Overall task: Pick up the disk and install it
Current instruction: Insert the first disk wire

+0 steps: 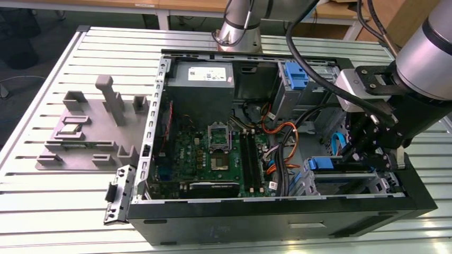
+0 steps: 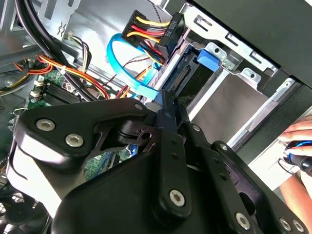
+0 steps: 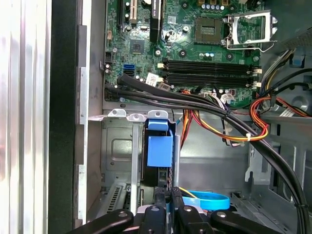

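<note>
The open computer case [image 1: 282, 206] lies on the counter [image 1: 71, 211]; inside it the disk [image 3: 159, 152] stands edge-on in its drive bay, the gripper [image 3: 168, 195] clamped on it. Likely risk: snagging the blue cable [image 3: 209, 200]

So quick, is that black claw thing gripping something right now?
Gripper: closed on the silver disk with blue plastic bracket, standing in the metal drive bay.

In the second wrist view, the gripper's [image 2: 163, 105] black fingers [image 2: 168, 126] lay pressed together, tips at the disk's [image 2: 187, 73] connector edge. Beyond the tips, a blue cable [image 2: 124, 73] looped beside a power plug [image 2: 153, 31]. A person's hand [image 2: 300, 146] rested outside the case.
</note>
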